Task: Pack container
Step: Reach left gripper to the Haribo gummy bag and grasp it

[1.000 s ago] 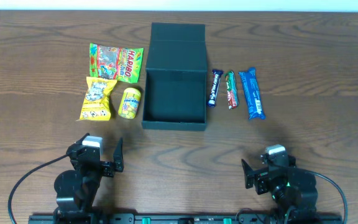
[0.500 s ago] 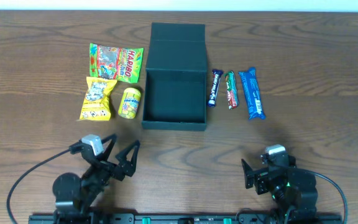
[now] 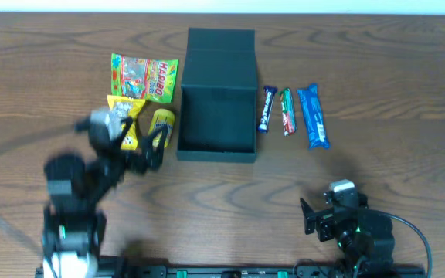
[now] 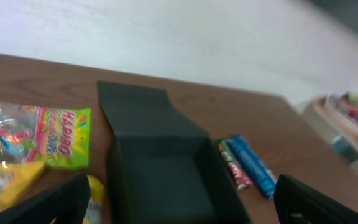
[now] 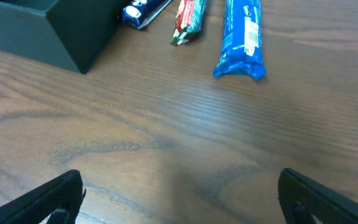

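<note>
Left pincer (image 3: pixel 145 147), spread wide and empty, blurred, hangs just left of the container's (image 3: pixel 216 155) front corner, by the yellow snack bag (image 3: pixel 120 116). Container sits open mid-desk (image 3: pixel 377 93), flap lid laid back, three wrapped bars (image 3: pixel 287 110) just right of it. Right pincer (image 3: pixel 315 217), also spread and empty, sits well apart at the near edge.

Packets (image 3: pixel 144 77) left of container (image 3: pixel 217 127); bars (image 3: pixel 287 111) right.

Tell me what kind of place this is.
Probably a robotics lab bench: a left robot arm and a right robot arm at a wooden table, with snack packets laid out beside an open box.
</note>
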Motion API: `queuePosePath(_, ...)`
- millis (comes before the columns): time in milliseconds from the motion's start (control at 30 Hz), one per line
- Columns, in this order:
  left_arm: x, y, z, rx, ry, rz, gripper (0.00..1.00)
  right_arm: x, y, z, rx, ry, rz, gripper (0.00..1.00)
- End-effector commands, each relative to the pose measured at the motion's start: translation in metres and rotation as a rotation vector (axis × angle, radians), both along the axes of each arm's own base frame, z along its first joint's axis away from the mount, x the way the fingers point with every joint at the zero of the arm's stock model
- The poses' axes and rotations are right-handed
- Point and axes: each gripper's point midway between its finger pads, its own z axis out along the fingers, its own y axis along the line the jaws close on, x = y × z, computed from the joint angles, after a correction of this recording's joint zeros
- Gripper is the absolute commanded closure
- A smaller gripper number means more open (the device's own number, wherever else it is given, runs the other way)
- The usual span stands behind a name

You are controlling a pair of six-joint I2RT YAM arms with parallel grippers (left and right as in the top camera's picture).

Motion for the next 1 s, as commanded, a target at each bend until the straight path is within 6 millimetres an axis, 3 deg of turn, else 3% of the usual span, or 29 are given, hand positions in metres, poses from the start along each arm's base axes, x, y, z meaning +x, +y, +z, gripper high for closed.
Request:
queuePosePath(0, 0.050, 0.013, 0.004, 0.205, 0.012, 0.013, 0.05, -0.001, 0.001, -0.002, -0.006, 0.001, 0.009, 0.01)
queuePosePath(67, 0.093, 0.027, -0.003, 0.296, 0.108, 0.057, 0.05, -0.001, 0.001, -0.002, -0.006, 0.001, 0.009, 0.01)
queuePosePath(233, 0.158, 0.050, -0.027, 0.417, 0.268, 0.120, 0.05, -0.001, 0.001, -0.002, -0.006, 0.001, 0.009, 0.01)
queuePosePath(367, 0.197, 0.053, -0.049, 0.451, 0.306, 0.109, 0.05, -0.001, 0.001, -0.002, -0.006, 0.001, 0.009, 0.01)
queuePosePath(467, 0.218, 0.061, -0.085, 0.477, 0.399, 0.120, 0.05, -0.001, 0.001, -0.002, -0.006, 0.001, 0.009, 0.01)
queuePosePath(700, 0.235, 0.059, -0.173, 0.513, 0.630, 0.032, 0.04, -0.001, 0.001, -0.002, -0.006, 0.001, 0.009, 0.01)
queuePosePath(733, 0.235, 0.059, -0.183, 0.515, 0.647, 0.027, 0.00, -0.001, 0.001, -0.002, -0.006, 0.001, 0.009, 0.01)
queuePosePath(767, 0.233, 0.060, -0.191, 0.513, 0.667, 0.024, 0.08, -0.001, 0.001, -0.002, -0.006, 0.001, 0.009, 0.01)
queuePosePath(800, 0.232, 0.060, -0.198, 0.506, 0.689, 0.029, 0.10, -0.001, 0.001, -0.002, -0.006, 0.001, 0.009, 0.01)
queuePosePath(967, 0.220, 0.066, -0.235, 0.491, 0.800, 0.039, 0.09, -0.001, 0.001, -0.002, -0.006, 0.001, 0.009, 0.01)
